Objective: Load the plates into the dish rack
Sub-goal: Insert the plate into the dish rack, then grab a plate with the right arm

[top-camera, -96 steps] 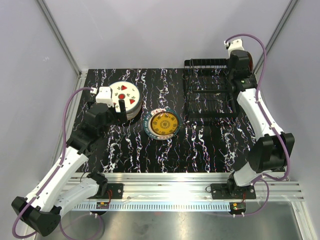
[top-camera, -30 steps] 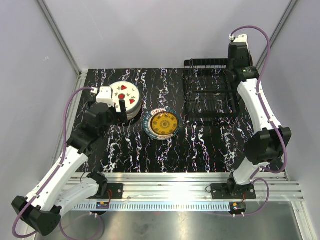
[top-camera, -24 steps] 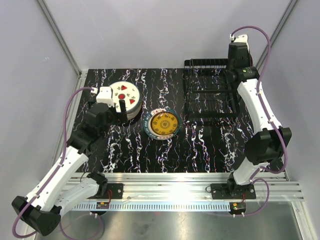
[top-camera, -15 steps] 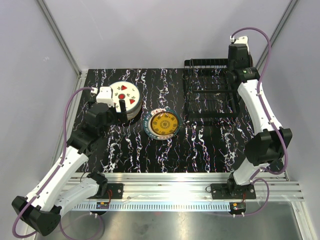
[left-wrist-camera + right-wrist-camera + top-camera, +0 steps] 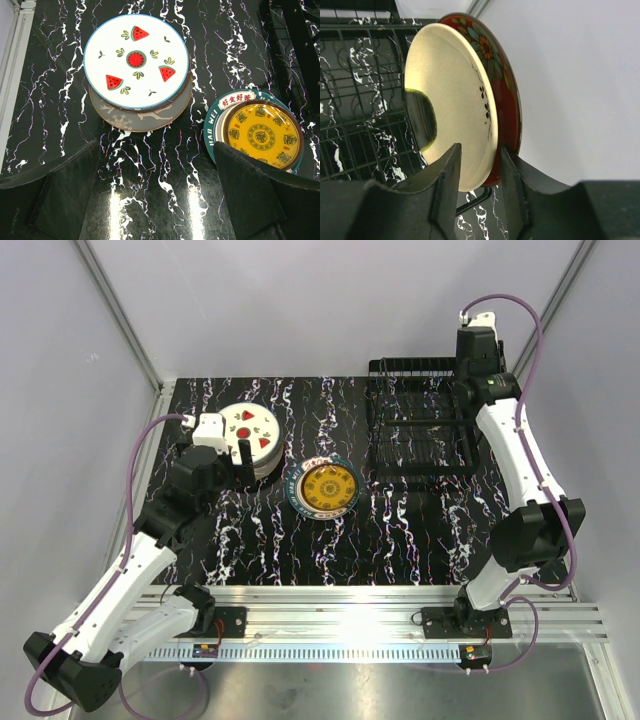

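Black marbled table [image 5: 400, 530] is the biggest thing in view. The dish rack [image 5: 420, 430], black wire, sits on its far R part.

R arm [image 5: 510, 450] runs up the R side, w/ its wrist over the rack's far R corner. L arm [image 5: 150, 540] reaches to the far L part of the table.

4 plates lie flat on the table. The watermelon plate [image 5: 136, 61] sits on top of a brown plate [image 5: 145, 117], shifted so the brown one's near edge shows. The teal-rimmed plate [image 5: 255, 131], a yellow plate on top, lies just R of that stack, close but apart.

2 plates stand on edge in the rack, seen by the R wrist cam. The cream plate [image 5: 455, 95] is in front. The red floral plate [image 5: 500, 70] is tight behind it.

Left gripper [image 5: 155, 150]: jaws wide apart, nothing held. It hovers over bare table on the near side of the stack and the teal-rimmed plate.

Right gripper [image 5: 479, 150]: 1 finger on each side of the 2 upright plates' rims, jaws part-way apart. Can't tell if the pads press on the plates or stand clear.
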